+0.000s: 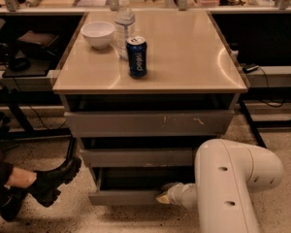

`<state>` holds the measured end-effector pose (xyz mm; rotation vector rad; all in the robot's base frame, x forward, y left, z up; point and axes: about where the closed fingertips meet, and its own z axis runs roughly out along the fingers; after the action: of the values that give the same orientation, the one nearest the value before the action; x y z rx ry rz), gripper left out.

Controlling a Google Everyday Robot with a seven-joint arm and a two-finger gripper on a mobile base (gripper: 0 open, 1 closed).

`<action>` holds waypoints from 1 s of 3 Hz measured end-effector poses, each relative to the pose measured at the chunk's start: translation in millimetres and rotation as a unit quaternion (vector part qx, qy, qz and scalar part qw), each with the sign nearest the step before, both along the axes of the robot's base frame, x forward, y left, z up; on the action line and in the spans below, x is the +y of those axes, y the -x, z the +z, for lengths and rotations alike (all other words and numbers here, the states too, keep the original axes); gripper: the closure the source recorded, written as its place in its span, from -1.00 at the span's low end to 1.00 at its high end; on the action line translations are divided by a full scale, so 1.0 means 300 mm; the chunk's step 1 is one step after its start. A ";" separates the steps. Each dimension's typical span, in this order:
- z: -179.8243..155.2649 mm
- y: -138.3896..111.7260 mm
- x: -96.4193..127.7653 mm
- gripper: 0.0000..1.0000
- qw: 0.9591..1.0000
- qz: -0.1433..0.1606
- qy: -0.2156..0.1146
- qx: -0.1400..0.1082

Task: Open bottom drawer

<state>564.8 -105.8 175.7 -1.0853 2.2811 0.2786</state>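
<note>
Mid-pull, I judge: gripper at the partly open bottom drawer's lip below the tabletop's front edge, its grip I cannot tell; next, draw straight outward

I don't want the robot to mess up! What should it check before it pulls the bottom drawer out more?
1. Is the hand at the bottom drawer, not the middle drawer? Ok, it sits at the front panel's top edge.
2. Is the bottom drawer partly out? Ok, its front stands ahead of the middle one.
3. Does the hand have a good hold on the panel? Cannot tell.
4. Is the black boot out of the drawer's way? Ok, it is off to the left, apart from it.
5. Are the blue can, bottle and white bowl upright on the cabinet top? Ok.
</note>
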 end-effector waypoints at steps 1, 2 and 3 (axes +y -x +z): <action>0.021 0.002 0.009 1.00 1.000 0.000 0.000 0.000; 0.021 0.072 -0.002 1.00 1.000 -0.006 -0.008 -0.002; 0.013 0.093 -0.011 1.00 1.000 -0.004 -0.010 -0.005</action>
<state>536.9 -109.1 179.7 -1.0655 2.2681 0.2913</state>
